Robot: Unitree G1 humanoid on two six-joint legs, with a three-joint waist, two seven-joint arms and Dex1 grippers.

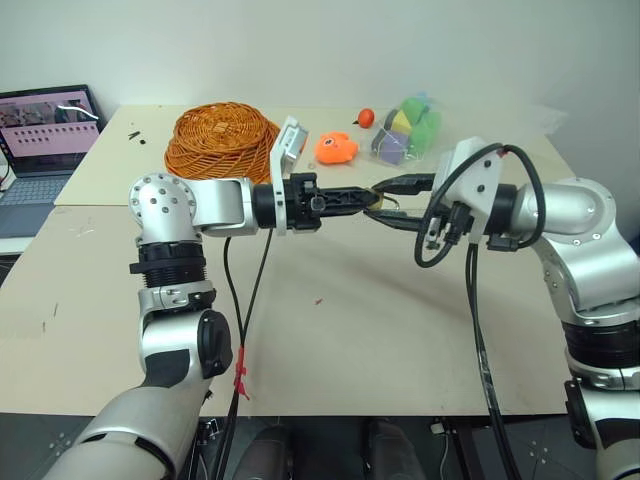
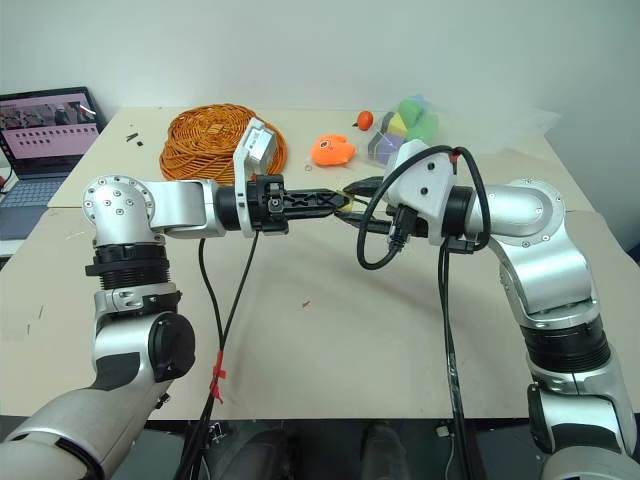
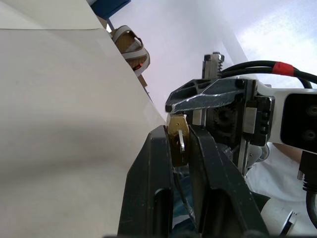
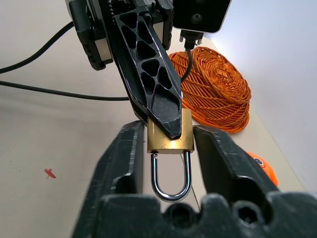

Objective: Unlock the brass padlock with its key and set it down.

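The brass padlock (image 4: 170, 135) hangs in mid-air above the worktop (image 1: 350, 340), between the two arms where they meet in front of the robot. Its silver shackle (image 4: 171, 178) looks closed and points back toward the right wrist. The left gripper (image 3: 178, 148) has its fingers (image 3: 157, 163) clamped together on the flat faces of the brass body, reaching in level from the left. The right gripper (image 4: 171, 144) comes from the opposite side; its fingers (image 4: 126, 153) stand apart on either side of the padlock, with a slim gap showing between each finger and the brass, so they flank it without pinching.

Beyond the hands, toward the far edge of the worktop, an orange wicker basket (image 1: 220, 138) lies on its side. Just beside it, further right, sits an orange toy (image 1: 336, 148), then a small red ball (image 1: 366, 116) and a clear bag of coloured foam shapes (image 1: 408, 130). An open laptop (image 1: 45, 135) sits off the far left corner. A tiny red scrap (image 1: 318, 301) lies on the worktop under the arms.
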